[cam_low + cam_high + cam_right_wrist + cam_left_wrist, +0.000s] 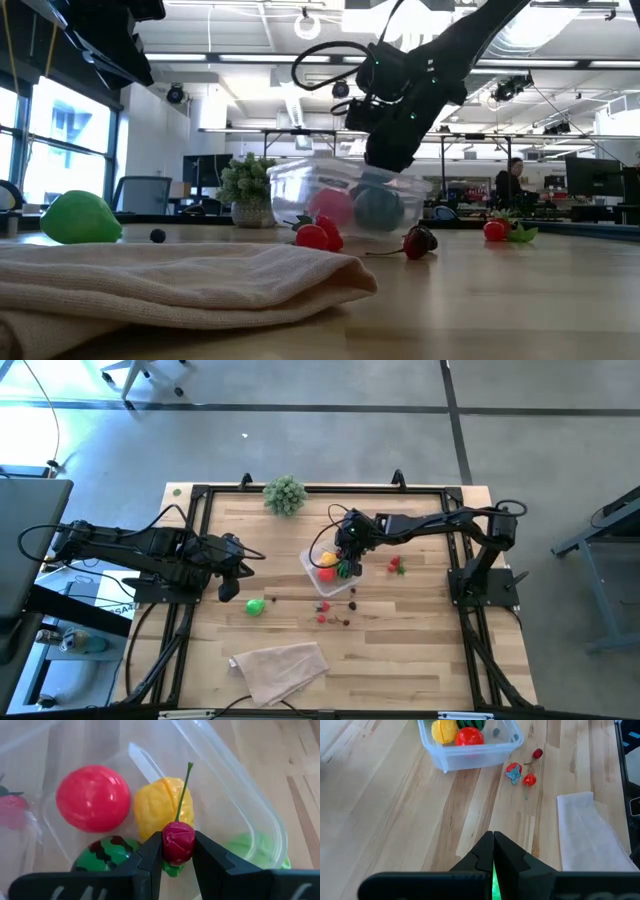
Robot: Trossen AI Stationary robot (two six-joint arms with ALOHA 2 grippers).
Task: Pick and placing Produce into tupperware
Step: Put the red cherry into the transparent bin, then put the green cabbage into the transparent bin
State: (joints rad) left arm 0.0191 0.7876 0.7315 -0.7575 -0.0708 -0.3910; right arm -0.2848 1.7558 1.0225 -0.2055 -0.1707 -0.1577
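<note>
My right gripper pinches a cherry over the tupperware; released off-centre, I judge it may bounce off the yellow piece and out, while my left gripper waits closed and empty.

One camera looks straight down, one sits level at the tabletop, both wrist cameras look down at a slant, all sharing the tupperware
</note>
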